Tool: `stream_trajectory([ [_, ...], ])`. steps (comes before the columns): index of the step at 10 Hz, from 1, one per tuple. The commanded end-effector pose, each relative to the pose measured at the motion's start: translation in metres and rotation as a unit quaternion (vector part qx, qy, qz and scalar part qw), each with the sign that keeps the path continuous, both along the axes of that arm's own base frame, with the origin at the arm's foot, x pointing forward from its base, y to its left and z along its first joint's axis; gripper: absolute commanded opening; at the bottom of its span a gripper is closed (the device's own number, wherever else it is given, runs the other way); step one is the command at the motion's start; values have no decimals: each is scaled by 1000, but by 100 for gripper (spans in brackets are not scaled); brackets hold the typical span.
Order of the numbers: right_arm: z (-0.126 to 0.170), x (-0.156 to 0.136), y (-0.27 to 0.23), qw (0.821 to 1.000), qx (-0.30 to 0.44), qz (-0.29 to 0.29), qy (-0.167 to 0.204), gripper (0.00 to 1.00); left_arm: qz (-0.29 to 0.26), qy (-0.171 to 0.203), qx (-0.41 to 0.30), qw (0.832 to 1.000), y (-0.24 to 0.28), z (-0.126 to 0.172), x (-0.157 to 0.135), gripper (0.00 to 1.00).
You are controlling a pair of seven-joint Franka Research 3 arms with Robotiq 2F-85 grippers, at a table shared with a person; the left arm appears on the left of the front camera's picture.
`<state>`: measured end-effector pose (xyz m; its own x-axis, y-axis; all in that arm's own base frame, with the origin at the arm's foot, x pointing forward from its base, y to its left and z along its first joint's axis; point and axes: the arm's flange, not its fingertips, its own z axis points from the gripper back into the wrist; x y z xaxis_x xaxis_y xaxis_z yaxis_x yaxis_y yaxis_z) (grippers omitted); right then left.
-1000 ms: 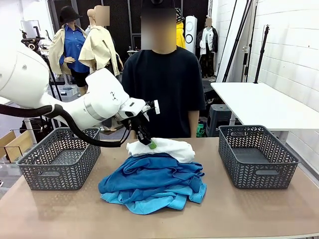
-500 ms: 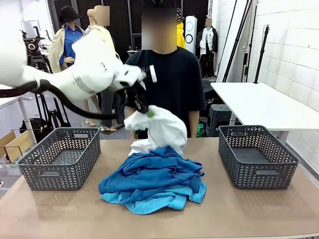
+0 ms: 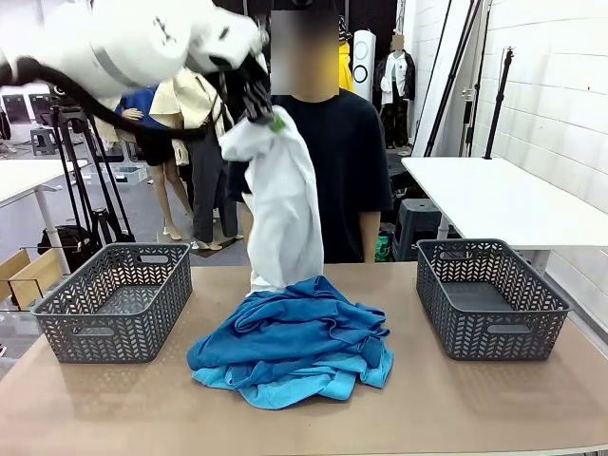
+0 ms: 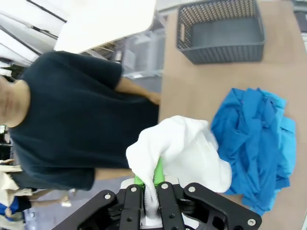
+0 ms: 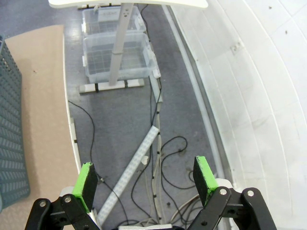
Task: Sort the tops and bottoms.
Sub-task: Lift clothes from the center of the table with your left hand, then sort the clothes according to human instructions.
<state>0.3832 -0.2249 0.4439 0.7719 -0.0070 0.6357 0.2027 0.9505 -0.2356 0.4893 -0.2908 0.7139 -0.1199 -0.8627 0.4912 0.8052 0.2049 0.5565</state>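
My left gripper (image 3: pixel 263 109) is clamped tight on a fold of the soft white shirt (image 3: pixel 285 204), which hangs high in front of the person, its lower end touching the rumpled heap of royal-blue and sky-blue shirts (image 3: pixel 294 347) on the brown table (image 3: pixel 465 408). My right gripper (image 5: pixel 146 175) gapes wide, empty, over the floor.

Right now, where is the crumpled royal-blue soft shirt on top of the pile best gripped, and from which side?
Pinch a raised fold near the middle of the royal-blue shirt, coming straight down. Its ridges stand up, while its edges lie flat on the sky-blue shirt. Probably avoid the far edge, where the white shirt in the left gripper hangs.
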Motion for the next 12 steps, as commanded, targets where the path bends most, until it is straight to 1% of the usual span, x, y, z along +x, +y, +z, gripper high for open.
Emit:
stream_trajectory([
  [1, -1, 0, 0, 1000, -2, 3, 4, 100, 30, -28, 19, 999, -3, 56, -15, 0],
  [4, -1, 0, 0, 1000, -2, 3, 4, 100, 82, -72, 6, 994, 10, 140, -43, 0],
  [5, -1, 0, 0, 1000, -2, 3, 4, 100, 86, -68, -5, 994, 16, 156, -50, 0],
  [6, -1, 0, 0, 1000, -2, 3, 4, 100, 98, -77, -10, 992, 19, 166, -55, 0],
  [7, -1, 0, 0, 1000, -2, 3, 4, 100, 99, -86, -30, 991, 21, 182, -65, 0],
  [8, -1, 0, 0, 1000, -2, 3, 4, 100, 103, -95, -32, 990, 19, 192, -75, 0],
  [9, -1, 0, 0, 1000, -2, 3, 4, 100, 87, -79, -16, 993, 28, 170, -65, 0],
  [12, -1, 0, 0, 1000, -2, 3, 4, 100, 87, -79, -16, 993, 28, 170, -65, 0],
])
